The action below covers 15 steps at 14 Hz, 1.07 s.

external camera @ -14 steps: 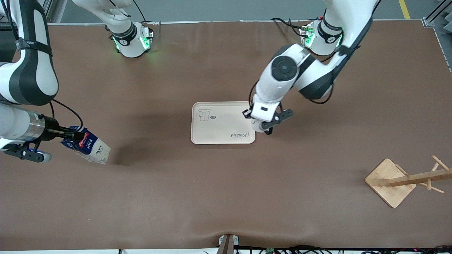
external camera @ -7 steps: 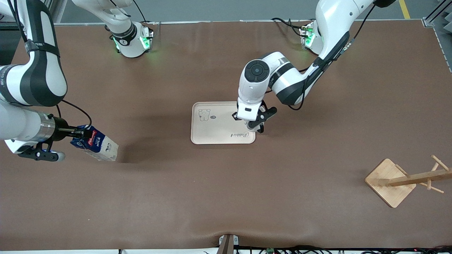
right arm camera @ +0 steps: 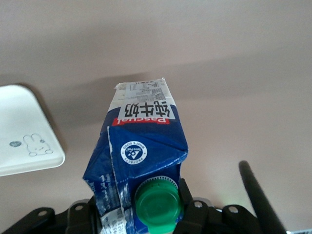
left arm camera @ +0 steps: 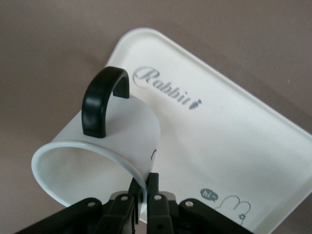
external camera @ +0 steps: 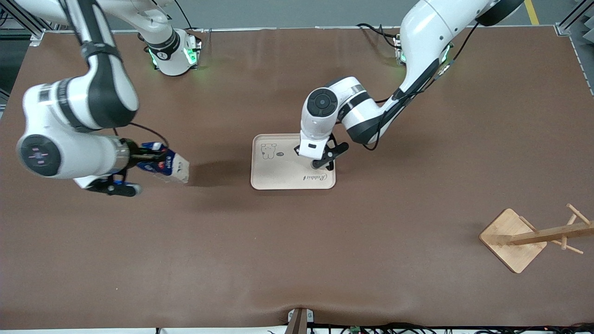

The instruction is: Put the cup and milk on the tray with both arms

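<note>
The cream tray (external camera: pixel 283 178) with the "Rabbit" script lies mid-table; it also shows in the left wrist view (left arm camera: pixel 253 131) and the right wrist view (right arm camera: pixel 19 126). My left gripper (external camera: pixel 314 162) is over the tray's corner toward the left arm's end, shut on the rim of the white cup (left arm camera: pixel 117 141) with the black handle (left arm camera: pixel 100 100). The arm hides the cup in the front view. My right gripper (external camera: pixel 151 162) is shut on the top of the dark-blue milk carton (external camera: pixel 169 167), held tilted in the air over bare table toward the right arm's end. Its green cap (right arm camera: pixel 158 202) sits between the fingers.
A wooden rack with a square base (external camera: pixel 513 239) stands near the left arm's end of the table, nearer the front camera. Brown table surface (external camera: pixel 297 250) surrounds the tray.
My right gripper has carried the milk toward the tray and turned it. My left gripper has moved with the cup from beside the tray's edge to over the tray.
</note>
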{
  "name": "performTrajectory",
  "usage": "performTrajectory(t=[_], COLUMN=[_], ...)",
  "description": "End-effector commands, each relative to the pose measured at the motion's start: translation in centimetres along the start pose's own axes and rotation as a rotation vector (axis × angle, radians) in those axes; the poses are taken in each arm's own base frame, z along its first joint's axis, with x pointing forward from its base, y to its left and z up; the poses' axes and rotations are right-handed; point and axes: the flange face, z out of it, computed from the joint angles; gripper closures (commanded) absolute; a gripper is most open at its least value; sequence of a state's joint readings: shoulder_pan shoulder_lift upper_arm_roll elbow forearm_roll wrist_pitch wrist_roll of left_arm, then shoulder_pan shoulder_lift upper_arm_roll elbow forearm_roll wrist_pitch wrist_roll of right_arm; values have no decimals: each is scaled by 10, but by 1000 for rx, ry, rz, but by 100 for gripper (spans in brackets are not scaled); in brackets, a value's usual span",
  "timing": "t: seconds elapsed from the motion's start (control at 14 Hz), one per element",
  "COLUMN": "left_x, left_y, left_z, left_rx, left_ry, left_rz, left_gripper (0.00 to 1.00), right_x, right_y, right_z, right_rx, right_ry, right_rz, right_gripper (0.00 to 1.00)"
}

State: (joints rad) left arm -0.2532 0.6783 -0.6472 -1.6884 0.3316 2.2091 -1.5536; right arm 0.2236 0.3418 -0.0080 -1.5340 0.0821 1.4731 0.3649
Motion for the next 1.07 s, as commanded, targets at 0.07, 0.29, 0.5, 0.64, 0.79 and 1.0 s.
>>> performTrajectory(t=[0.07,0.29,0.5,0.64,0.79,1.0], left_x=[-6,-10,-7,3,19,74], left_y=[11,11,12,16,21,20], left_z=[7,14,10,-5,-34,-106], left_rx=[-4,6,2,-19,-19,-7], left_ry=[-41,-50,-34,-24,-3,32], left_rz=[-25,-16,6,3,-16,-25], left_gripper=[100,78,0,0,0,0], right_x=[-21,-24,-25,-25,-35,-43], right_y=[-42,-53,-56,-59,-80,-117], right_z=[0,0,2,4,12,23], right_rx=[-3,9,15,15,14,94], right_ry=[-13,-7,-11,-17,-26,1], right_rz=[69,75,70,66,40,62], right_gripper=[100,100,100,100,100,100])
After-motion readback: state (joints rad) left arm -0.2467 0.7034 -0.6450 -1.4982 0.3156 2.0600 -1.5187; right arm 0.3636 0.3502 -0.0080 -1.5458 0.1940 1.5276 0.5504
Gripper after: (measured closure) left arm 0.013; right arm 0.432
